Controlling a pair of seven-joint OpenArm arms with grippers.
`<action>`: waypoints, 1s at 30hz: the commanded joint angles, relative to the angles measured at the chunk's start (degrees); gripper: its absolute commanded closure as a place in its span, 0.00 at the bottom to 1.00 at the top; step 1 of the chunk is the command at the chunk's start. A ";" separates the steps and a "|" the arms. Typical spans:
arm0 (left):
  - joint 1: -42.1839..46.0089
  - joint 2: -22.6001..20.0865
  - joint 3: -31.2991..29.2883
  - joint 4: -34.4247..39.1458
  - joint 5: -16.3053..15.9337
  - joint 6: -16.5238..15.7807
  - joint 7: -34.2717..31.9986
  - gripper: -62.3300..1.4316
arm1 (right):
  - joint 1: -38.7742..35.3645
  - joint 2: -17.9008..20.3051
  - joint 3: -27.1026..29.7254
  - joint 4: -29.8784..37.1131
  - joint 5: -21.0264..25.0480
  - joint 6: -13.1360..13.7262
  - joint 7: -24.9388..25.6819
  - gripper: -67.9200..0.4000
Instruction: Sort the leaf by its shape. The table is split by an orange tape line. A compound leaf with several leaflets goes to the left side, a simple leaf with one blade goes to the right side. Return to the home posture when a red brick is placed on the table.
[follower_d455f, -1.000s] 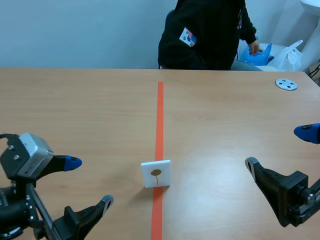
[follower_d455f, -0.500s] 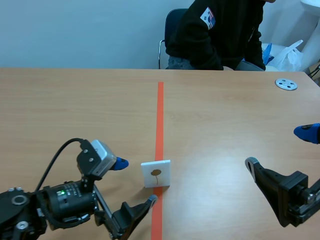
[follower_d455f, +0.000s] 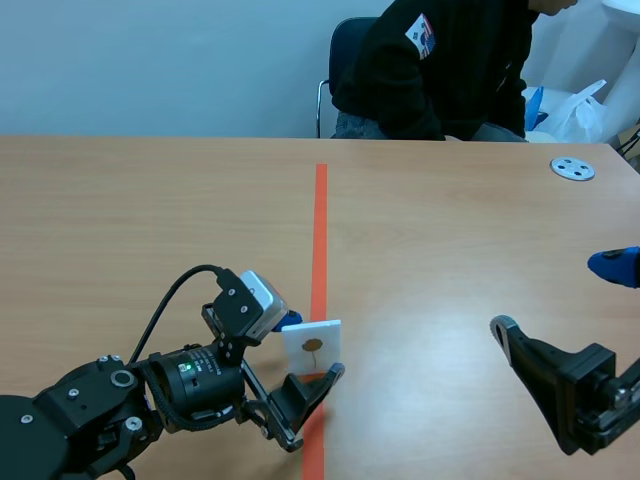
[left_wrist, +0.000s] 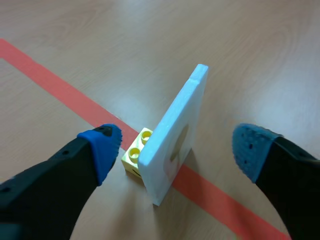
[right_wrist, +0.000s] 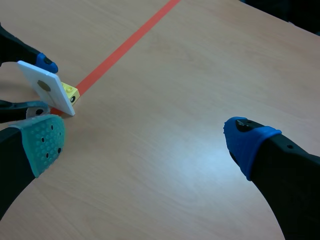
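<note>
White square card (follower_d455f: 311, 340) showing one small brown leaf blade stands on edge right on the orange tape line (follower_d455f: 320, 230), propped by a little yellow toy brick (left_wrist: 136, 155). Left gripper (left_wrist: 177, 145) straddles it, fingers spread, no grip yet. Right gripper (right_wrist: 146, 136) hangs wide open, well apart. Looks a simple leaf, so rightward it should go; nothing sorted, no red brick in sight

Nothing here can be read. The small patch (follower_d455f: 421, 33) on the person's black jacket (follower_d455f: 470, 85) is too tiny to make out; the white card (follower_d455f: 312, 346) bears only a brown leaf picture.
</note>
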 joint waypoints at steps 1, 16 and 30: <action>-0.02 -0.33 -0.37 1.31 -0.52 0.09 -0.81 0.41 | 0.68 -0.02 0.20 1.01 0.42 -0.02 0.70 0.00; 0.37 -0.50 -0.39 3.56 -2.08 -0.22 -0.70 0.93 | 0.68 -0.02 0.20 1.01 0.42 -0.02 0.70 0.00; 11.19 -4.52 -12.52 28.81 -12.57 -1.01 13.09 0.93 | 0.68 -0.02 0.20 1.01 0.42 -0.02 0.68 0.00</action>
